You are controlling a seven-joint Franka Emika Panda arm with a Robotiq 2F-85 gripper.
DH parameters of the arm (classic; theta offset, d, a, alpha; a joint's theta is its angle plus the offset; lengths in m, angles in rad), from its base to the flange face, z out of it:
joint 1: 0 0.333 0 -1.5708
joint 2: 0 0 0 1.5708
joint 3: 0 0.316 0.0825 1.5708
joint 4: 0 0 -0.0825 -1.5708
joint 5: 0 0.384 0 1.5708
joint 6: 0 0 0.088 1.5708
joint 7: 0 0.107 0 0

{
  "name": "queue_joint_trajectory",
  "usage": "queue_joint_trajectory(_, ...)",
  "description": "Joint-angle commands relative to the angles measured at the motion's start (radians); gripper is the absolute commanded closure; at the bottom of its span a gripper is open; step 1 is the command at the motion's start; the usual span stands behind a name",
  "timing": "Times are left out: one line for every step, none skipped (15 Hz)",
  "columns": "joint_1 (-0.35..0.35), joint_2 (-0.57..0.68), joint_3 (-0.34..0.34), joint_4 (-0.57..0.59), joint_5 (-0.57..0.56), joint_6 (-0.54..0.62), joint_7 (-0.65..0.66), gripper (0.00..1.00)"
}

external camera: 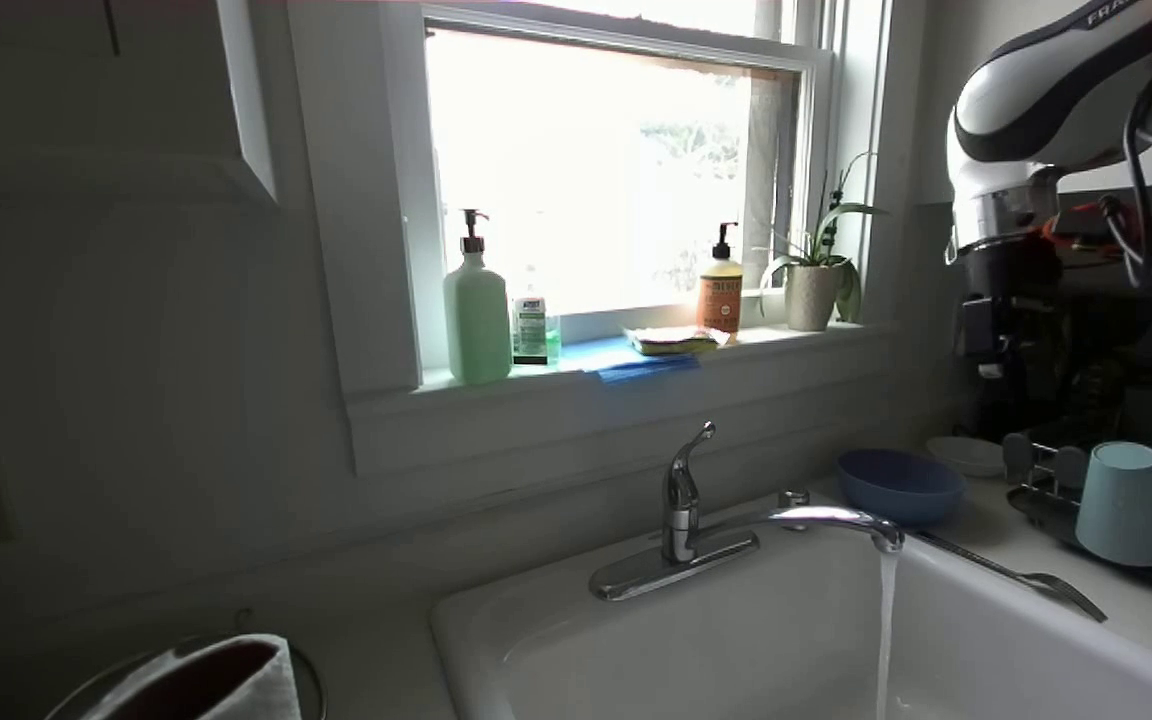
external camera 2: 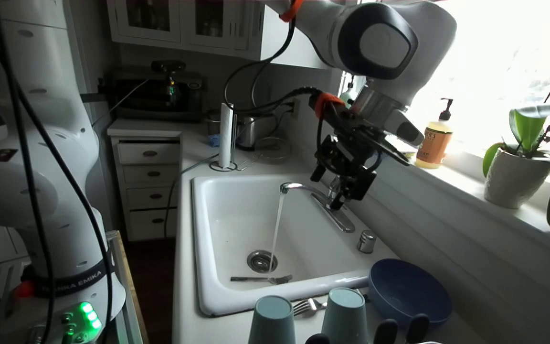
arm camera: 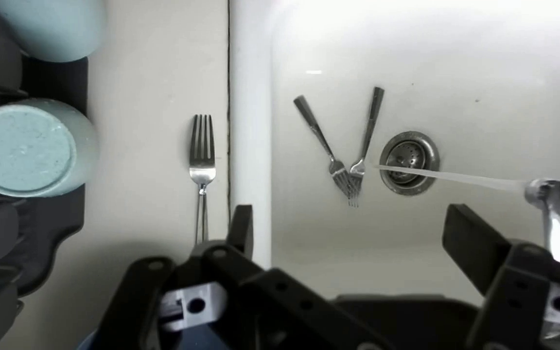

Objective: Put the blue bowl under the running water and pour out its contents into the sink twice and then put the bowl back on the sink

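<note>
The blue bowl (external camera: 901, 490) (external camera 2: 408, 294) sits at the sink's corner beside the wall, in both exterior views. I cannot tell whether it rests on the rim. Its visible inside looks plain blue. In the wrist view only a bit of the bowl (arm camera: 197, 338) shows behind the gripper. The running water (external camera: 885, 640) (external camera 2: 278, 224) (arm camera: 474, 180) falls from the chrome faucet (external camera: 806, 517) (external camera 2: 303, 187) (arm camera: 557, 218) into the white sink (external camera 2: 198, 239) (arm camera: 251, 121). My gripper (external camera 2: 326, 190) (arm camera: 350, 218) is open and empty, above the sink's wall side, apart from the bowl.
Two forks (arm camera: 319, 129) (arm camera: 372, 116) lie in the sink near the drain (arm camera: 410, 163). Another fork (arm camera: 203, 170) lies on the counter. Light-blue cups (external camera 2: 275, 320) (external camera 2: 346, 317) stand upside down by the rack. A soap bottle (external camera 2: 435, 143) and potted plant (external camera 2: 518, 174) stand on the sill.
</note>
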Motion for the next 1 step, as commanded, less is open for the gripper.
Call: queue_joint_trajectory(0.011,-0.005,-0.012,0.002,0.002,-0.005,-0.005,0.0)
